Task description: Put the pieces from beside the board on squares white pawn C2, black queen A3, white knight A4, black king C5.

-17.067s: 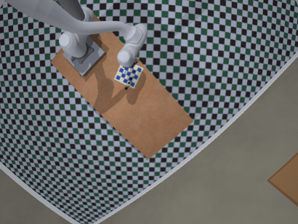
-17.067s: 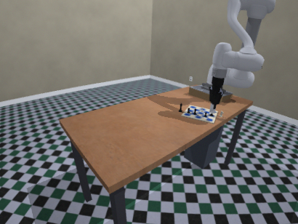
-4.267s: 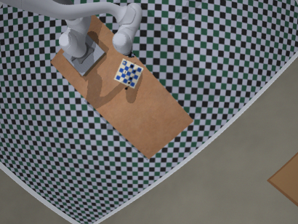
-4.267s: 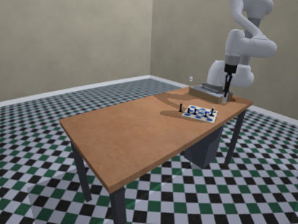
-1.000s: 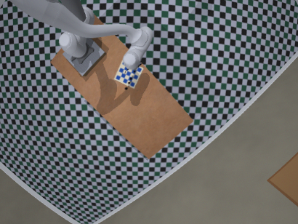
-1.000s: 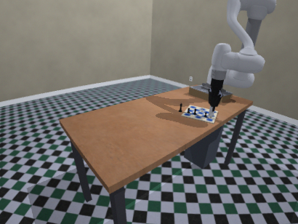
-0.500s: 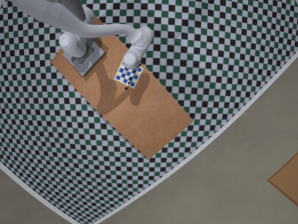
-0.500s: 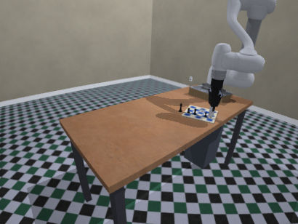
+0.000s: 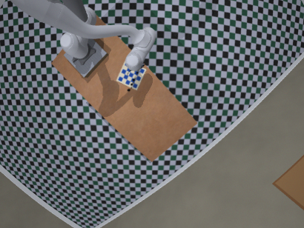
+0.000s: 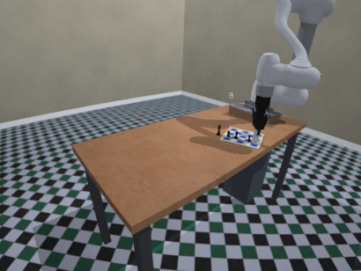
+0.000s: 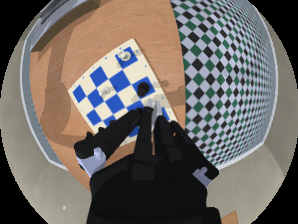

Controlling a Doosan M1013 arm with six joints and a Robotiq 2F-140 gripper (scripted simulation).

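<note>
Hand [image 11: 152,111] low over the board [image 11: 109,90], at its edge nearest the surface's [image 10: 158,163] far-right corner, fingers pinching a small white piece [image 11: 154,100], probably the white pawn, though too blurred to be sure. One black piece [image 10: 218,129] upright on the wood, just beside the board.
</note>
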